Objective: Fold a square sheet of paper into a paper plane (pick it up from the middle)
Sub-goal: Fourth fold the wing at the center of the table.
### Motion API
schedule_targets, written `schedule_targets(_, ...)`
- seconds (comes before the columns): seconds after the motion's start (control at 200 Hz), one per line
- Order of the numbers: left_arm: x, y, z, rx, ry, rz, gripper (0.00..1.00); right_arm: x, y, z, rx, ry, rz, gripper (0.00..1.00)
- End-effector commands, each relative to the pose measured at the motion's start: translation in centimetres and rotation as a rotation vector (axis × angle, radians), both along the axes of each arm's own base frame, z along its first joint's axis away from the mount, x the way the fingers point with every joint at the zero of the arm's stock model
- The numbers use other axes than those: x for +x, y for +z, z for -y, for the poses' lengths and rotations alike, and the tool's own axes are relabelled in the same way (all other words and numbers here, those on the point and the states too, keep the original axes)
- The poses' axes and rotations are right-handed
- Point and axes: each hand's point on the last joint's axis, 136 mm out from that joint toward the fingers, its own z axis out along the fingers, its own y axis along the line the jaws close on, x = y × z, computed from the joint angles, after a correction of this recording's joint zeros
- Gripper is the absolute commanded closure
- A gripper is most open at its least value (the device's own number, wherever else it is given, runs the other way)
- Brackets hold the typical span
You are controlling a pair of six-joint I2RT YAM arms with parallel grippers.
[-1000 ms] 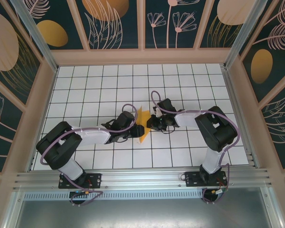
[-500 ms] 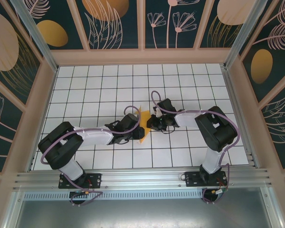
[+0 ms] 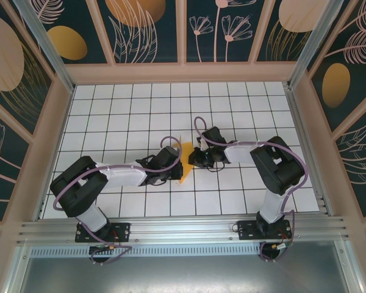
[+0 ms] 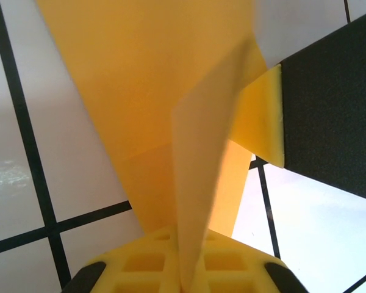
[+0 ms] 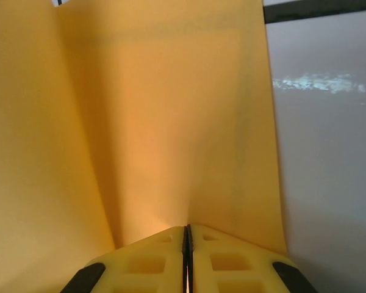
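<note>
Right wrist view: right gripper clamped on thin, floppy paper, left gripper likewise pinching it; probably light, crease-prone, best held near the fold.

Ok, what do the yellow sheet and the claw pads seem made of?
The folded sheet looks like thin matte paper: sharp creases, flat panels. The pads of the right claw look like moulded yellow plastic or rubber, with square recesses; which, I cannot tell.

One sheet of paper sits at mid-frame in the top view. Two grippers flank it: left gripper, right gripper.
</note>
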Motion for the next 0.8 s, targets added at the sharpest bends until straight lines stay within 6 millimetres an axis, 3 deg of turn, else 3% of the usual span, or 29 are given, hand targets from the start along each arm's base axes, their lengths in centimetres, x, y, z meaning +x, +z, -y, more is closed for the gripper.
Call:
schedule_targets(0.0, 0.2, 0.4, 0.7, 0.013, -0.051, 0.021, 0.94, -0.7, -1.1, 0.5, -0.007, -0.010, -0.033, 0.88)
schedule_targets(0.46, 0.1, 0.7, 0.3, 0.182, -0.249, 0.079, 0.95, -2.9, 0.8, 0.5, 0.048, -0.118, -0.044, 0.87)
schedule_targets(0.796, -1.3, 0.9, 1.4, 0.133, -0.361, 0.060, 0.82, -1.3, 3.2, 2.9, 0.013, -0.129, 0.048, 0.78)
